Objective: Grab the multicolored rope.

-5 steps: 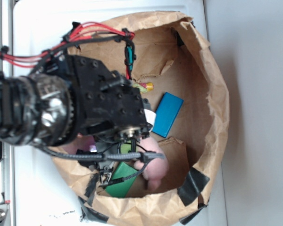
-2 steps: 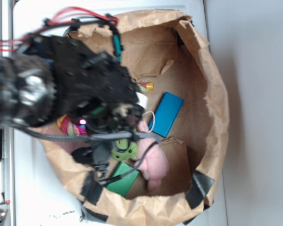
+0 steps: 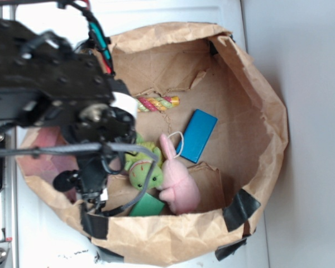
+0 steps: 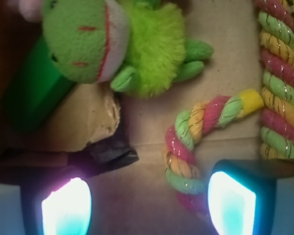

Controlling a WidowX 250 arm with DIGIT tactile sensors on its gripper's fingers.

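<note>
Contents of paper bag (image 3: 251, 106), exterior view: rope (image 3: 156, 104) at the back wall; flat box (image 3: 197, 135) right of it. Plush frog (image 3: 142, 169) and plush bunny (image 3: 177, 181) side by side, touching, toward the front, bunny on the right; block (image 3: 147, 207) beneath them.

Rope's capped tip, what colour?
Yellow, on the multicolored rope twisted pink, orange and green; clearest in the wrist view.

Exterior view steeply overhead; wrist view close, downward; both sharing the multicolored rope (image 4: 279, 83).
</note>
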